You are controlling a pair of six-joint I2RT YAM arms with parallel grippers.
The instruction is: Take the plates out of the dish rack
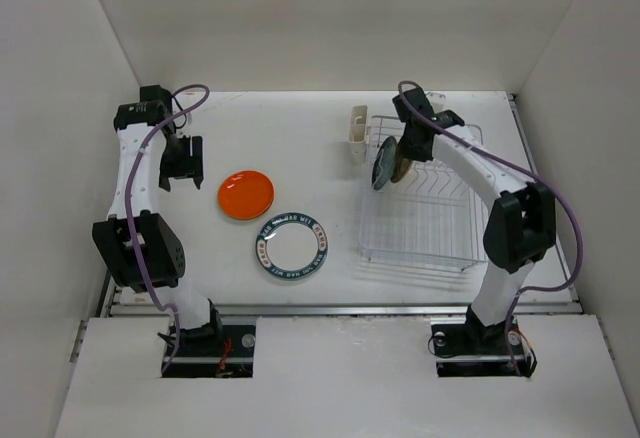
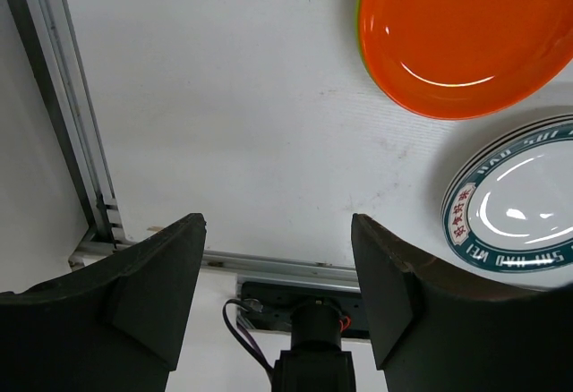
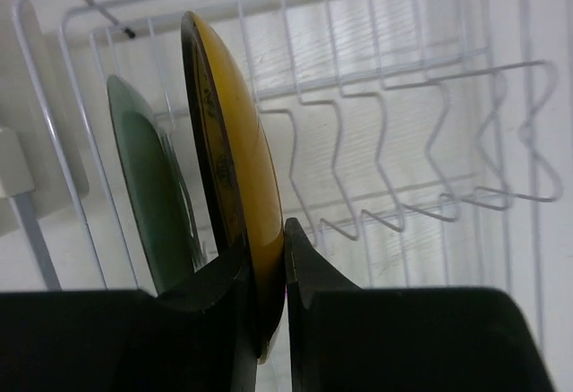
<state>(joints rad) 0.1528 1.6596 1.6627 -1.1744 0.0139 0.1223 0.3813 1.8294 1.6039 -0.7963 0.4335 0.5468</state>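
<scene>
you have a white bench [image 1: 300, 128] boxed in by plain white walls [image 1: 300, 18] on three sides. at the far left your left arm [image 1: 135, 183] rises from its base, folds over and points down near the bench's left edge, the left fingers [image 2: 157, 276] spread wide with nothing between them, above bare bench. just right of them the orange plate [image 1: 246, 194] lies face up, a lime green rim [image 2: 362, 29] showing under it. nearer the bases, close to it but apart, lies the white plate with the dark blue patterned rim [image 1: 292, 246]. right of centre stands the dish rack [image 1: 415, 256], its cream cutlery cup [image 1: 358, 130] at the far left corner. two plates stand on edge in its far left slots: a dark green plate [image 3: 152, 186] nearest the cup and a mustard-tan plate [image 3: 237, 168] just beside it. your right arm [image 1: 500, 198] reaches over the rack and bends left, and the right fingers [image 3: 215, 311] are pinched on the mustard-tan plate's rim, one on each face.
</scene>
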